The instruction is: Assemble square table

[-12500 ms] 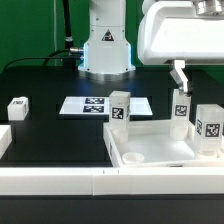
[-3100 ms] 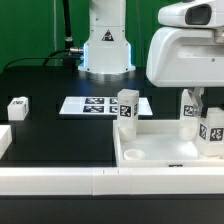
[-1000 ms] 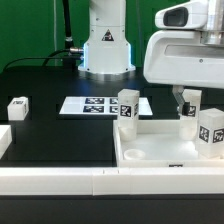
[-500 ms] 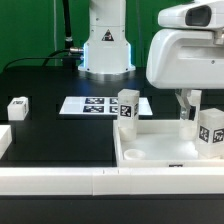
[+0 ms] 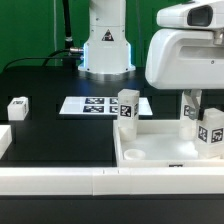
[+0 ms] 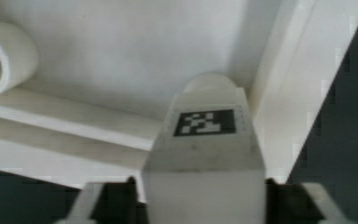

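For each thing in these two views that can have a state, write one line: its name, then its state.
gripper: closed on the middle leg, fingers against its sides.
middle leg: upright, gripped.
tabletop: lying underside up, near socket empty.
back leg: upright, free.
right leg: upright, free.
left leg: lying apart on the table, untouched.

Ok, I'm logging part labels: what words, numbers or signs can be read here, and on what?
No words or numbers are readable anywhere.
Marker board: black-and-white tags, patterns only.
Square table, front edge: one small tag, too small to read.
Middle leg and leg at the exterior view's left: one tag each, patterns only.
Leg in the wrist view: one tag, blurred.
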